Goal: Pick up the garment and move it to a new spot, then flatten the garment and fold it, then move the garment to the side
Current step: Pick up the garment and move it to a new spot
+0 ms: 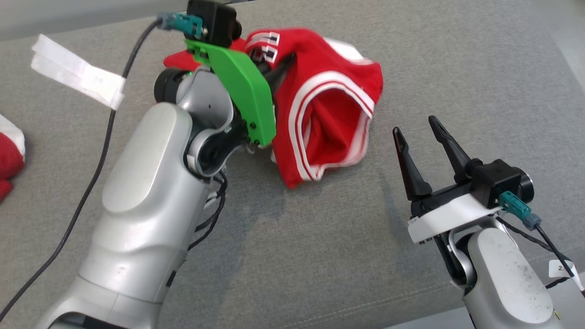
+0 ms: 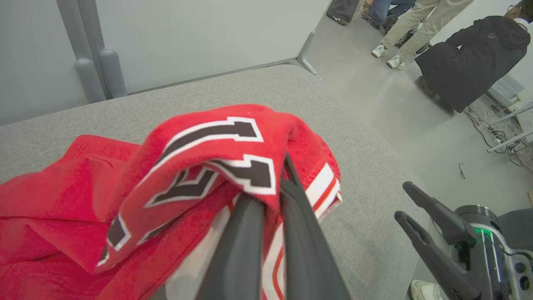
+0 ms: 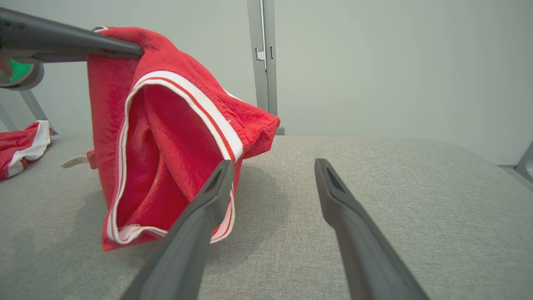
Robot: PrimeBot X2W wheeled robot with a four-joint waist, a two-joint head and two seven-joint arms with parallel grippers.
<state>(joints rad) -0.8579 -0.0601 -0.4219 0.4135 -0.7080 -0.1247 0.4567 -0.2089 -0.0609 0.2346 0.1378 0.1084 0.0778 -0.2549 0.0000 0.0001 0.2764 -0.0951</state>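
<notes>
Left gripper (image 1: 284,64) clamped on the red garment (image 1: 329,119) — top fold held up, the rest slumped on the grey cushion (image 1: 434,59).
Right gripper (image 1: 414,124) spread wide, holding nothing, just beside the garment's white-trimmed opening — garment sits far-middle on the cushion.

Black white-edged numerals (image 1: 267,45) on the crumpled red fabric jersey (image 1: 329,105) are folded and unreadable; a small white tag (image 1: 561,268) shows "2".

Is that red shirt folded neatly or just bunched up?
Bunched up, not folded. The red jersey hangs crumpled from the shut left gripper, one white-trimmed opening gaping, its lower end sagging onto the grey surface.
</notes>
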